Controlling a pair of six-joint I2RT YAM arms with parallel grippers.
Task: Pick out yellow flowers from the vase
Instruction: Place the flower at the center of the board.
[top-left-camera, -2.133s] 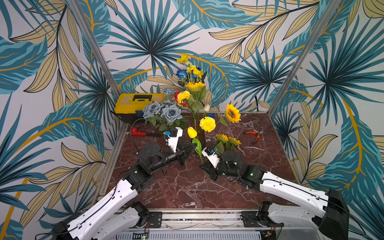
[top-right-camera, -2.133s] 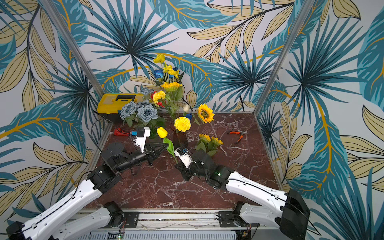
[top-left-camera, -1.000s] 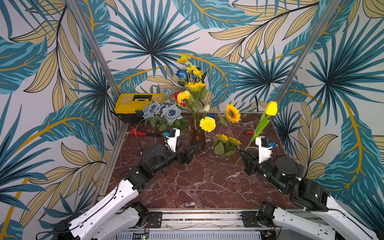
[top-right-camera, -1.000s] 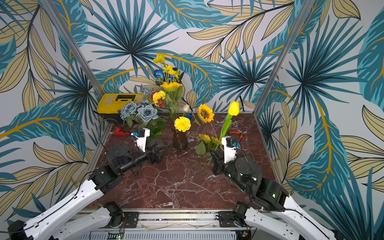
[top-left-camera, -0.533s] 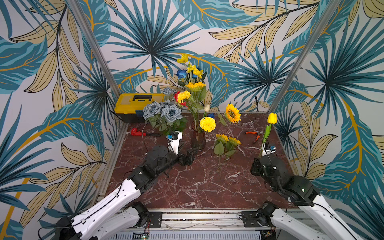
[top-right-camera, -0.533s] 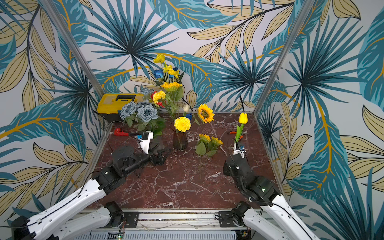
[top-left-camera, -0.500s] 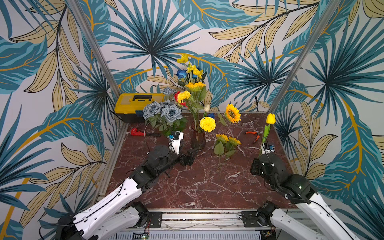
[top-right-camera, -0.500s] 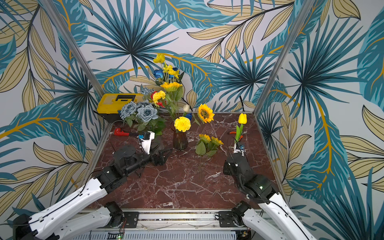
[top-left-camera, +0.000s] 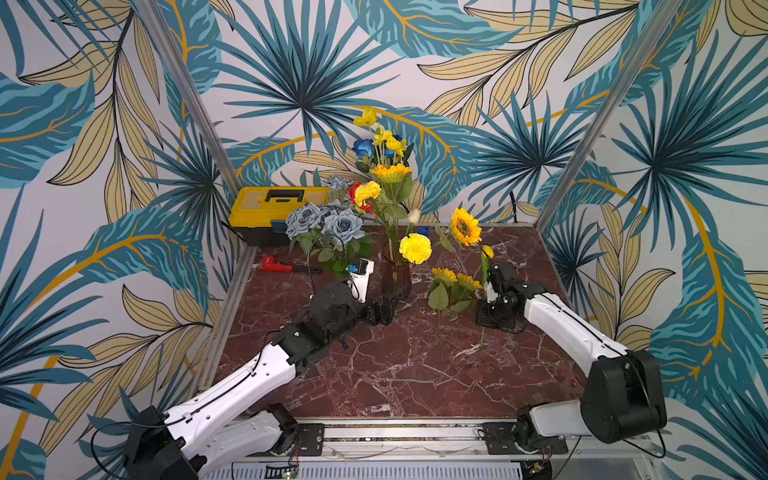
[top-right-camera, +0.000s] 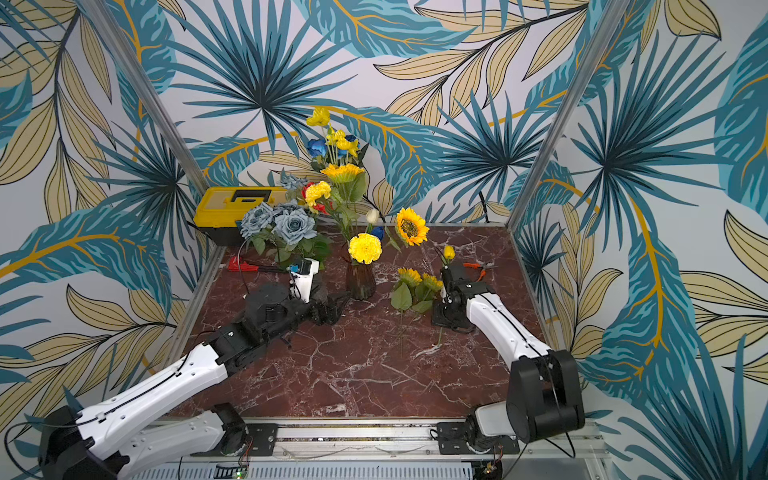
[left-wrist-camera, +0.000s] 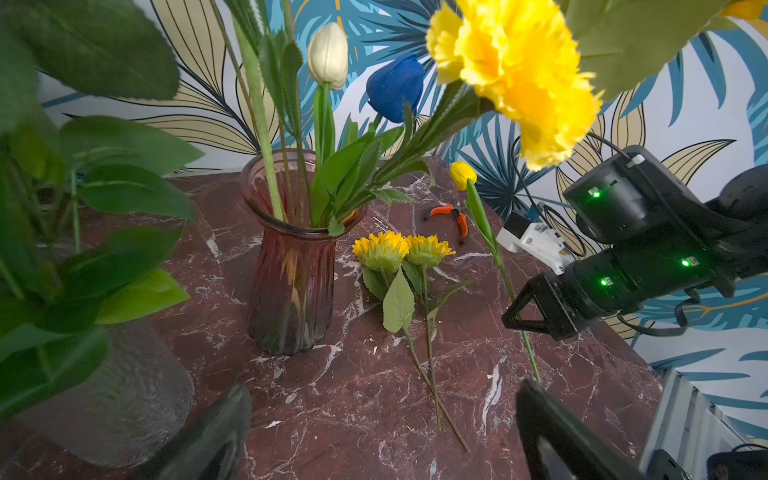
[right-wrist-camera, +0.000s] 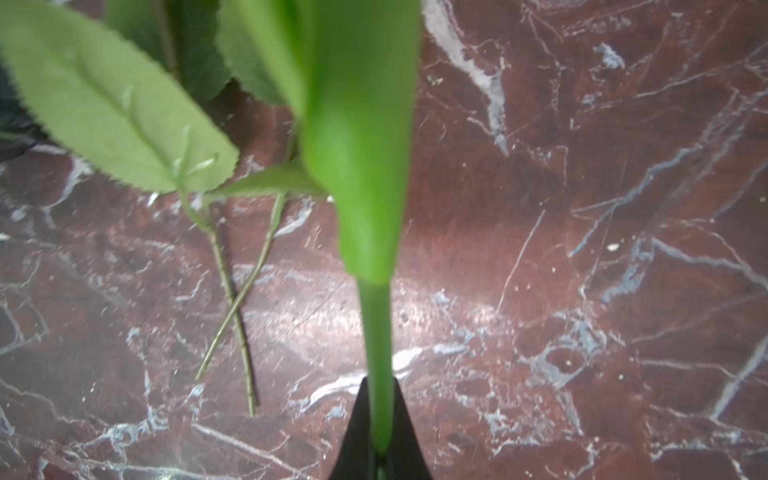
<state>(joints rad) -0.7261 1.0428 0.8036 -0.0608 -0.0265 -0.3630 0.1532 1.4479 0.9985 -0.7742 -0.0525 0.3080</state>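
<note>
Walls papered in teal and beige palm-leaf print (top-left-camera: 299, 75) enclose a dark red, white-veined marble counter (top-left-camera: 395, 374) on three sides; slanted silver metal posts (top-left-camera: 195, 104) rise from its far corners under even light

From the wide-spread left gripper (left-wrist-camera: 380, 395), the vase (left-wrist-camera: 293, 266) stands at eleven o'clock, two sunflowers (left-wrist-camera: 401, 249) lying at twelve. At two o'clock, the right gripper (left-wrist-camera: 517, 311) pinches the stem of a yellow tulip (left-wrist-camera: 463, 174).
</note>
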